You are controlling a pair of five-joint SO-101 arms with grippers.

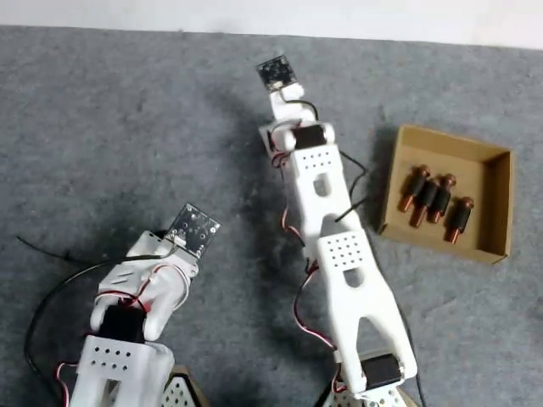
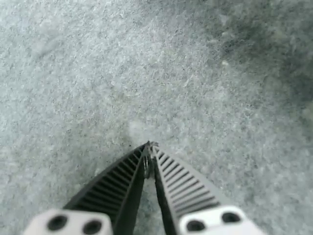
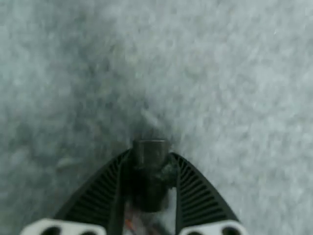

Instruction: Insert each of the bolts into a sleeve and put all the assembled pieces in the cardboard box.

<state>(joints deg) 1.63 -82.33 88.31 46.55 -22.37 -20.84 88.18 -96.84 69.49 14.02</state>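
Right claw (image 3: 150,156) pinching a dark sleeve (image 3: 146,181), perhaps already bolted: carry it level to the cardboard box (image 1: 499,203) at 3 o'clock

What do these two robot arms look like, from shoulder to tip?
Both arms are white plastic shells with perforated panels, black motors at the joints and red, black and white wires trailing alongside. The left end effector and right end effector each have two dark ribbed triangular fingers.

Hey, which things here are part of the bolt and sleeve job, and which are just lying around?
Job: open brown cardboard box; four black-sleeved copper bolts lying inside it; black cylindrical sleeve gripped in the right jaws.
Lying about: grey felt table cover; thin black cable trailing on it.
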